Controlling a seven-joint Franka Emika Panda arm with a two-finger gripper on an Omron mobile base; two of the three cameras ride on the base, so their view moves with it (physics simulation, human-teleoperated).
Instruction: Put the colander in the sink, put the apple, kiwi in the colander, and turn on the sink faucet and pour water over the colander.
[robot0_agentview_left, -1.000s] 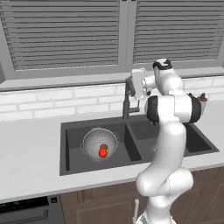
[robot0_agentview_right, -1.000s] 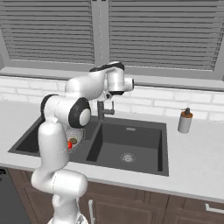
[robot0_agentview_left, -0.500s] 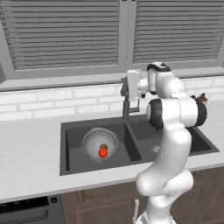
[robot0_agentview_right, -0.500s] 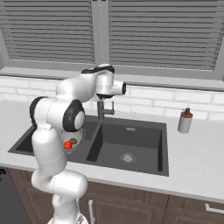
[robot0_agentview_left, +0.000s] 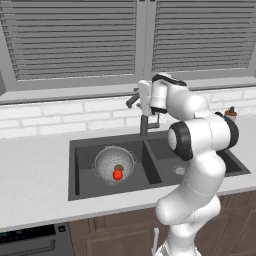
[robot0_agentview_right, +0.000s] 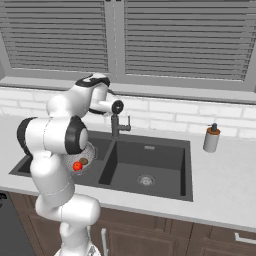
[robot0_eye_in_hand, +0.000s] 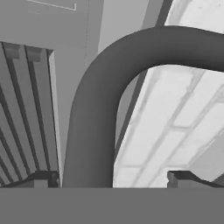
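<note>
Grey blinds, white brick wall

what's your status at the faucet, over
Gripper open, straddling sink faucet spout. Apple and kiwi in colander, left basin of sink. Nothing in the way.

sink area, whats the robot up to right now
The white arm has its gripper up at the faucet, jaws open on either side of the gooseneck spout, not clamped on it. The colander already sits in the left basin of the sink with the apple and kiwi inside. No water shows at the spout, and swinging it left over the colander looks like the step under way. A soap bottle stands on the counter to the right.
</note>
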